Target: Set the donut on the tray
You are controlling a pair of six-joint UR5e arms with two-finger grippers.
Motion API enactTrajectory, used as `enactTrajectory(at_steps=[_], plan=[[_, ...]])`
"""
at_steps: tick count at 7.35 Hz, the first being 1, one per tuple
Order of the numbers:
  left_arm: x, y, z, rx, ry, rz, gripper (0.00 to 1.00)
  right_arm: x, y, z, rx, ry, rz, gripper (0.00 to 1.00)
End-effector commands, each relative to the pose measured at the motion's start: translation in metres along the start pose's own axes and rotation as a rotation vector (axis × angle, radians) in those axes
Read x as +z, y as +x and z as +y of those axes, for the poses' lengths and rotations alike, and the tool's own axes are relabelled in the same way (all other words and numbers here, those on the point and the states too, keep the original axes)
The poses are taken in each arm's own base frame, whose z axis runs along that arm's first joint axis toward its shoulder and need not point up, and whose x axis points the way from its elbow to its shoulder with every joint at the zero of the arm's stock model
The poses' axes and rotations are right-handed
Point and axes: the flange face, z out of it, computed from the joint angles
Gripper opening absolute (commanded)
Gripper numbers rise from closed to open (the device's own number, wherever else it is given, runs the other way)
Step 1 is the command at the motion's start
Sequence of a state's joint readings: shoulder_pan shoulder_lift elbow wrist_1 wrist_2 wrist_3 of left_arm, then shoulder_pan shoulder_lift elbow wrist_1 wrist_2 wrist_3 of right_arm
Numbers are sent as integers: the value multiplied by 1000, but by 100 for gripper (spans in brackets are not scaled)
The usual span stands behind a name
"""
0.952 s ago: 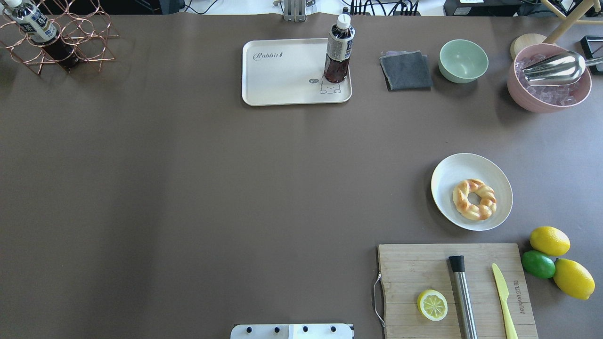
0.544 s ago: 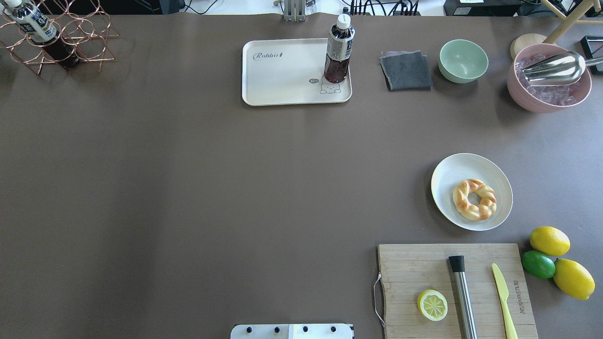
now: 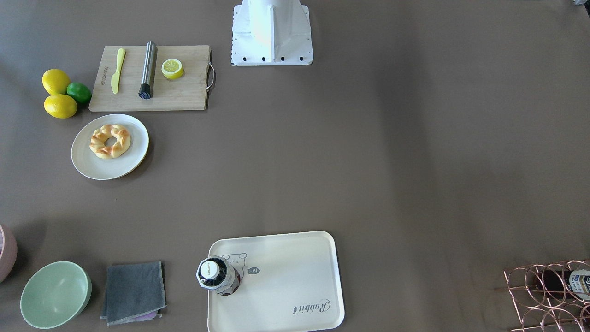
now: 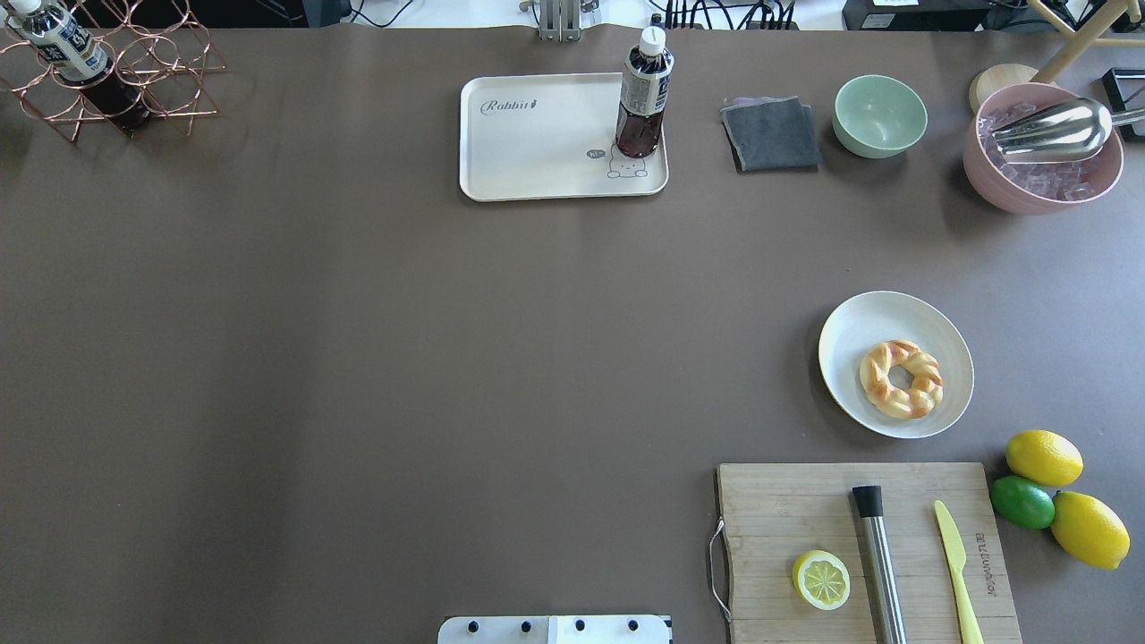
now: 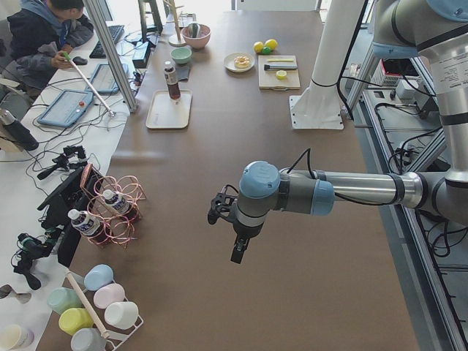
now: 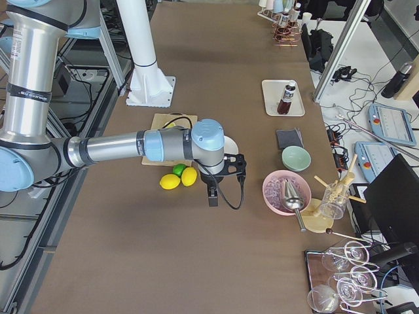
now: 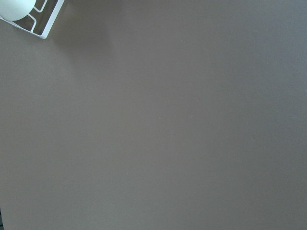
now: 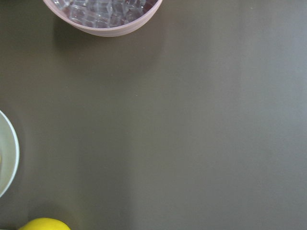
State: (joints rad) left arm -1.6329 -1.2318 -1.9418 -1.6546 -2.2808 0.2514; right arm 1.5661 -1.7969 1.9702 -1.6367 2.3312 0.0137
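- Front view: the golden-brown braided ring donut (image 3: pixel 109 141) sits on a round white plate (image 3: pixel 101 168) near the desk's (image 3: pixel 368 138) right-arm end.
- Overhead: cream rectangular tray (image 4: pixel 537 143) at the far edge, well apart.
- Side views: left fingers (image 5: pixel 238 251), right fingers (image 6: pixel 212 197) – can't tell if clenched or released.

Two whole lemons (image 4: pixel 1043 457) (image 4: pixel 1089 529), one lime (image 4: pixel 1022 502), one lemon half (image 4: pixel 821 579), one donut (image 4: pixel 901 378), one tray (image 4: pixel 537 152), one plate (image 4: pixel 859 322).

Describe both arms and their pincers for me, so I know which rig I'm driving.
The left arm and right arm look alike: silver-grey tubes joined by dark grey joints with pale blue round caps. The left pincer and right pincer are small and black, each with a thin black cable looping at the wrist. No markings are legible.
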Motion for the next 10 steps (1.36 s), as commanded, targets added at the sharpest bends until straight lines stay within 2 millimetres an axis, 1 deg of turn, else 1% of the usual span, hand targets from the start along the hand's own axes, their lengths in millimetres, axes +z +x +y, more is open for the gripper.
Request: enactTrajectory(at_steps=[1, 2, 3, 4, 5, 6, 7, 10], plan=[[1, 1, 0, 2, -2, 1, 97, 30, -76, -29, 23, -3, -95, 100], [0, 1, -1, 4, 1, 1, 97, 51, -109, -32, 29, -6, -114, 100], [1, 1, -1, 0, -2, 1, 97, 79, -152, -30, 110, -18, -122, 100], [0, 1, -1, 2, 1, 1, 97, 113, -189, -24, 154, 15, -88, 98], [1, 0, -2, -1, -2, 0, 97, 140, -209, -32, 183, 22, -115, 89], [1, 1, -3, 0, -1, -1, 97, 168, -216, -34, 169, 2, -114, 75], [0, 1, -3, -1, 0, -1, 97, 185, -219, -39, 154, -2, -114, 72], [0, 1, -3, -17, 0, -1, 97, 219, -214, -40, 126, -4, -119, 72]])
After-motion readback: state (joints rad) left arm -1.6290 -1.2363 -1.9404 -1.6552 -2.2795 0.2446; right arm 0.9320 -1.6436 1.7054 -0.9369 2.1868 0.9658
